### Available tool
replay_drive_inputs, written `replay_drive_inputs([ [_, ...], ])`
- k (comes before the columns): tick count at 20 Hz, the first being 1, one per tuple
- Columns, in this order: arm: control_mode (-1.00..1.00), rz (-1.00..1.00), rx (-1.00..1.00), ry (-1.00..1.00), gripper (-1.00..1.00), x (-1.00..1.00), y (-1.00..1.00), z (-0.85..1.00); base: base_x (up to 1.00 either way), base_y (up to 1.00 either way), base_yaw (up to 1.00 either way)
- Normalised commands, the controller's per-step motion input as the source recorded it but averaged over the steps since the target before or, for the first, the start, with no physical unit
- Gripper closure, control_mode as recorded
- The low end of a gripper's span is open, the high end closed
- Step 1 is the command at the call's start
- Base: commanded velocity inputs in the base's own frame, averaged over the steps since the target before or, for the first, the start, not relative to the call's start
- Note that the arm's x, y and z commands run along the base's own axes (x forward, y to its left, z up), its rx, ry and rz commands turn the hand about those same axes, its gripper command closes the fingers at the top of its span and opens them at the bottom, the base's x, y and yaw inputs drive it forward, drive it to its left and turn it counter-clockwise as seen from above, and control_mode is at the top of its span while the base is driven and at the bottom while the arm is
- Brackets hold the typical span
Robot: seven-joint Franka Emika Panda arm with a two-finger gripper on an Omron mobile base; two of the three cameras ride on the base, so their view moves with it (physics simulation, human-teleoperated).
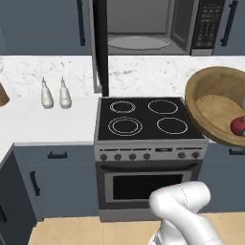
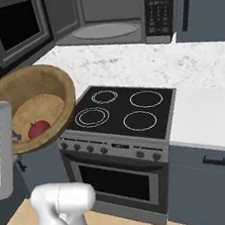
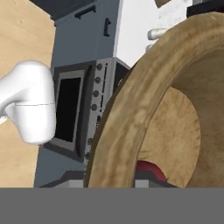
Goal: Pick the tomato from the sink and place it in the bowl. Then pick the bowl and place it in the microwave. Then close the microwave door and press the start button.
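Note:
The wide wooden bowl [image 1: 215, 103] [image 2: 37, 93] hangs tilted in the air in front of the stove. Inside it, low against the wall, lies the small red tomato [image 1: 238, 125] [image 2: 38, 128] [image 3: 151, 168]. My gripper [image 3: 109, 178] is shut on the bowl's rim [image 3: 131, 109], which runs up between the fingertips in the hand view. Above the stove, the microwave [image 1: 143, 28] [image 2: 102, 16] shows its grey interior and turntable. The microwave door [image 1: 100, 48] [image 2: 14, 26] stands swung wide open to the left. The sink is out of view.
Below the microwave is a black stove [image 1: 143, 119] [image 2: 124, 110] with ring burners and an oven front. Two white bottles [image 1: 46, 93] [image 1: 64, 93] stand on the white counter to its left. The microwave's button panel [image 1: 208, 24] [image 2: 157, 6] is on its right side.

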Motion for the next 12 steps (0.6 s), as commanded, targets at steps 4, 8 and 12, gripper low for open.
replay_drive_inputs([
  [4,1.0,0.0,0.0,0.0,1.0,0.0,0.0,0.0,0.81,-0.11,0.29],
  [8,1.0,0.0,0.0,0.0,1.0,0.0,0.0,0.0,0.71,-0.2,0.26],
  [12,1.0,0.0,0.0,0.0,1.0,0.0,0.0,0.0,0.35,-0.34,0.21],
])
